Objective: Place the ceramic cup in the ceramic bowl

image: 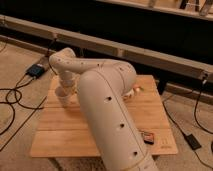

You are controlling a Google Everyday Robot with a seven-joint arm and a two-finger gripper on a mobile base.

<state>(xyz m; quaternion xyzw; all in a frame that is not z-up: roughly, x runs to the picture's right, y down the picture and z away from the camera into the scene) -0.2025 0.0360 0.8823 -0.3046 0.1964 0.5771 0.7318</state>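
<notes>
Cream-white ceramic cup [63, 98] at left of frame, near left edge of wooden table [65, 135], seemingly pinched from above by closed gripper [65, 87]. Lift straight up, keep level, test hold before swinging. Ceramic bowl unseen, perhaps behind arm [107, 110]; locate first.

1. The middle of the wooden table [55, 137] is blocked by the thick white arm [107, 112], stretched from the near edge towards the far left corner.
2. The gripper [66, 91] is held low and closed at the ceramic cup [63, 99], near the left edge.
3. Open board is left at the near left and along the right side.
4. The right side is interrupted by a small dark box [146, 136] and a small object [134, 91].
</notes>
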